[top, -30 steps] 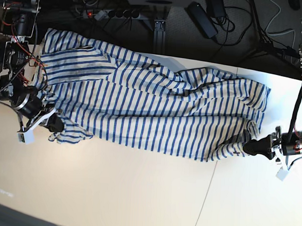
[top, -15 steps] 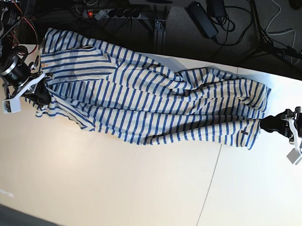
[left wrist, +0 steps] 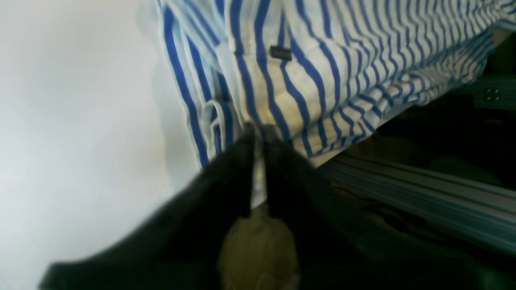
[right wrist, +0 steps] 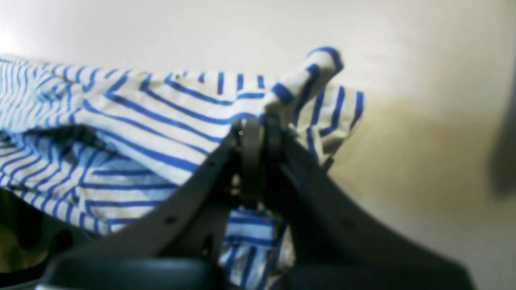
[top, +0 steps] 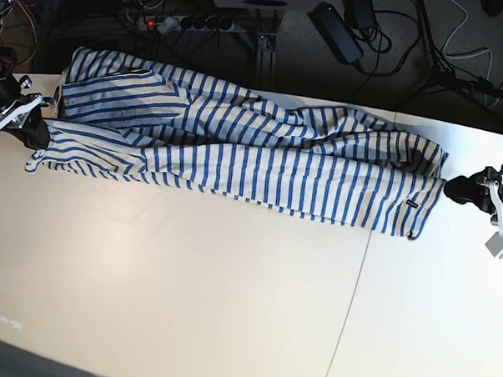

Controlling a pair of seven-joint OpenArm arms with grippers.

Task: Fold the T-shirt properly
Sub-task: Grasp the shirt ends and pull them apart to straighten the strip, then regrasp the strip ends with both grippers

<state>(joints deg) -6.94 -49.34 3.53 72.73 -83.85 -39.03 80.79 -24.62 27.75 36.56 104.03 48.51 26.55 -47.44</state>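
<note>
Base view: the T-shirt [top: 236,154] lies stretched along the tabletop's [top: 188,303] far edge. Left wrist view: left end effector [left wrist: 258,133] pinches the hem, fingers nearly together, by the dark tag [left wrist: 280,52]. Right wrist view: right end effector [right wrist: 258,125] is clamped on a bunched fold.

My right pincer [right wrist: 258,129] is clamped tight on a bunched corner of the T-shirt [right wrist: 161,121], striped cloth spreading left across the pale surface [right wrist: 423,121], bare on the right.
</note>
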